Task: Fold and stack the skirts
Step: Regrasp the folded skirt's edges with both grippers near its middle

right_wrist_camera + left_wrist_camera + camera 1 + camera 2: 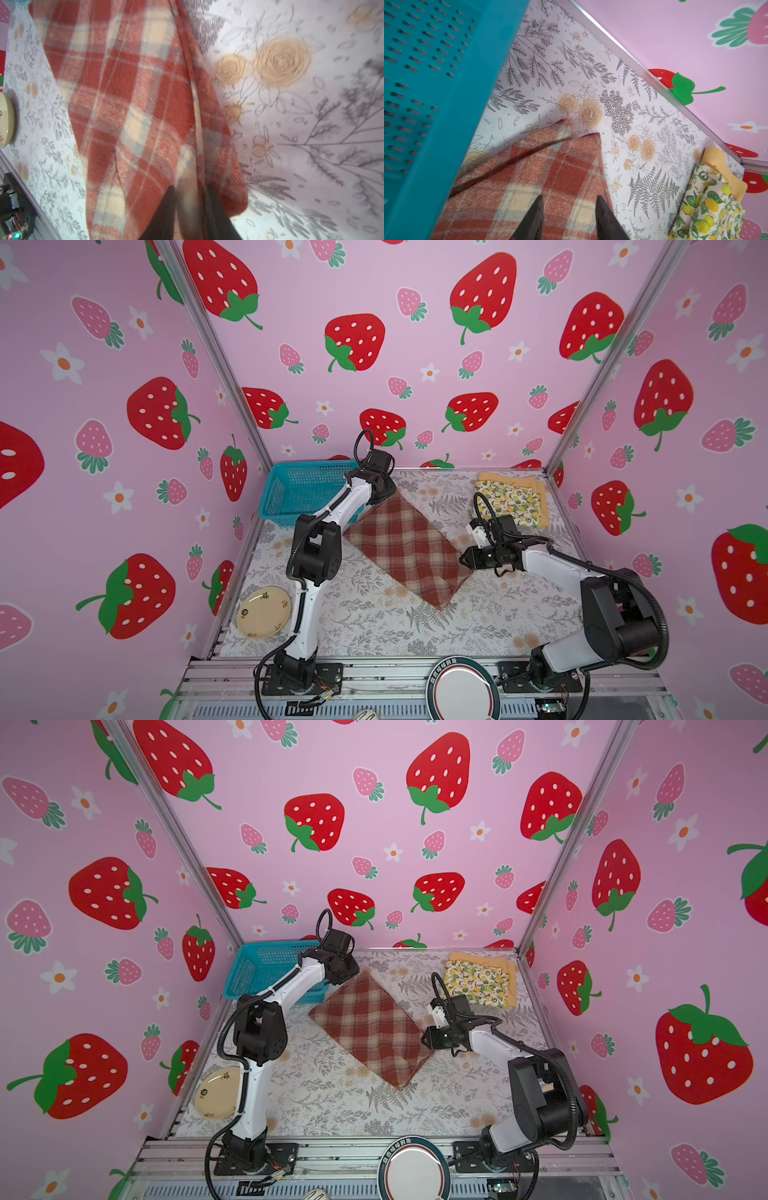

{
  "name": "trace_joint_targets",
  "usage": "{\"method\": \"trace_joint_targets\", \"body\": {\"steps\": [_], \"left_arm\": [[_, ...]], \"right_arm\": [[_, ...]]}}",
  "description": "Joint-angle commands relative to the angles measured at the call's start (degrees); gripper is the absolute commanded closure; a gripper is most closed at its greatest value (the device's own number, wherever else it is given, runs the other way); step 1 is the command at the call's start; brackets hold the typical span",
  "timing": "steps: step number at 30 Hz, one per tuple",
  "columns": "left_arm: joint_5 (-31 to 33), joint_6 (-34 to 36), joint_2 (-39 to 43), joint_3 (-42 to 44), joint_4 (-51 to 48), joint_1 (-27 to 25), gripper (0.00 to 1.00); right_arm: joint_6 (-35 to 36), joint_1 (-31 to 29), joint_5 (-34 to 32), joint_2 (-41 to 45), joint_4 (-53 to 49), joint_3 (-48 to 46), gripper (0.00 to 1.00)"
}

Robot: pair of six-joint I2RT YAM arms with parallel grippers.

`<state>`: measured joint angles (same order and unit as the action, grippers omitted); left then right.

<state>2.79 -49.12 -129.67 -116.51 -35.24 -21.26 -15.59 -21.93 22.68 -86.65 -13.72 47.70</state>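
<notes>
The red-brown and cream plaid skirt [407, 547] [370, 1027] lies folded flat, set diagonally in the middle of the table. My left gripper [384, 494] [569, 197] hovers over its far corner beside the basket, jaws open and nothing between them. My right gripper [462, 559] [190, 187] is at the skirt's right corner. Its jaws stand slightly apart with a blurred fold of plaid [124, 93] between them. At the back right, the folded lemon-print skirt [509, 502] [708, 207] rests on the mustard-yellow skirt [511, 480] [716, 158].
A teal mesh basket [291, 489] [446, 83] stands at the back left, close to the left gripper. A cream plate [264, 612] [6, 120] sits at the front left beside the left arm. A round white disc [461, 689] lies on the front rail. Pink walls close in three sides.
</notes>
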Motion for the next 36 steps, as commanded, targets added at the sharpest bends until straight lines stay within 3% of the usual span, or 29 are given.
{"method": "trace_joint_targets", "body": {"steps": [1,5,7,8,11,13,18,22,30,36], "left_arm": [[0.5,-0.2,3.5,2.2,0.4,-0.7,0.53],[-0.5,0.1,9.1,8.1,3.3,-1.8,0.44],[-1.3,0.7,12.2,11.7,4.5,-2.9,0.31],[-1.8,1.2,13.6,13.9,5.3,-3.6,0.2],[-3.8,1.6,18.5,22.5,9.1,-5.1,0.17],[-4.0,1.7,22.0,28.9,12.0,-5.7,0.11],[-2.7,3.8,25.8,40.3,16.7,-6.2,0.1],[0.0,6.0,25.6,43.6,17.2,-5.9,0.1],[5.9,4.4,23.5,49.7,19.8,-6.0,0.1],[8.0,-0.7,25.8,59.5,25.7,-6.9,0.11]], "right_arm": [[0.3,0.5,-4.9,-2.2,-0.3,3.4,0.67],[1.2,0.5,-8.4,-2.7,-1.2,6.2,0.57],[0.8,-0.1,-5.2,-0.5,-2.0,6.2,0.47],[0.0,-1.3,-4.3,1.4,-2.2,5.4,0.38],[-2.3,-5.7,-4.4,7.2,-3.8,2.4,0.21],[-5.1,-7.8,-3.6,10.6,-3.8,-1.2,0.0],[-12.3,-12.2,-3.0,20.0,-1.6,-10.4,0.0],[-15.9,-14.7,-3.3,23.8,0.2,-13.9,0.0],[-15.7,-14.1,-5.3,19.1,3.7,-14.6,0.0],[-13.6,-8.1,-2.5,12.9,8.0,-13.1,0.0]]}}
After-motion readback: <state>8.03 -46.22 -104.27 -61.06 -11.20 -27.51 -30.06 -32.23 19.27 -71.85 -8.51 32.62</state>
